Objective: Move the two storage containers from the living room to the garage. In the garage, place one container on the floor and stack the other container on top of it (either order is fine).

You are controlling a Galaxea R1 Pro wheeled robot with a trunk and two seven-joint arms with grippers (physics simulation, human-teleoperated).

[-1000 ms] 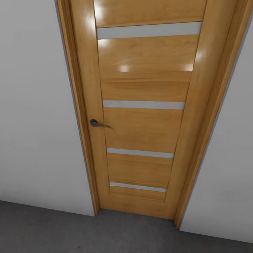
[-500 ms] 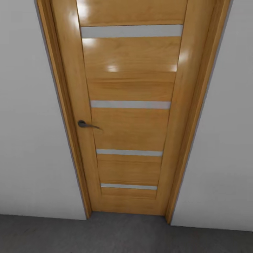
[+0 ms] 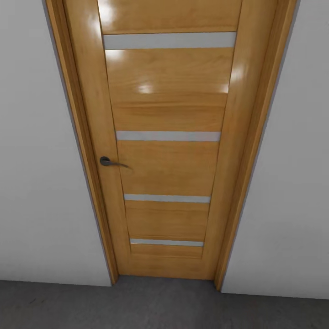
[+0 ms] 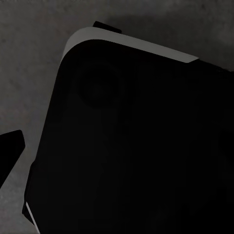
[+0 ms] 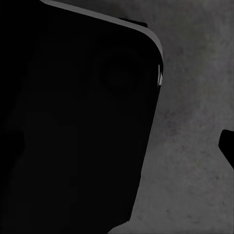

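The two storage containers are out of view. In the head view I face a shut honey-brown wooden door (image 3: 169, 164) with pale horizontal strips and a dark lever handle (image 3: 108, 161). It is set in a plain light-grey wall (image 3: 36, 183). A strip of dark grey concrete floor (image 3: 137, 306) runs below it. In the left wrist view one dark fingertip (image 4: 9, 148) pokes in beside my black base (image 4: 136, 146), over rough concrete. The right wrist view has a dark fingertip (image 5: 228, 146) at its edge and my black base (image 5: 73, 131) over the same floor (image 5: 195, 97).
The wall continues on the door's other side (image 3: 288, 192). The door frame (image 3: 80, 151) stands close in front of me. The grey floor (image 4: 29, 58) shows around my base.
My camera has swung, so the door sits further left in the picture than a second ago. Over the last half second the picture has barely shifted.
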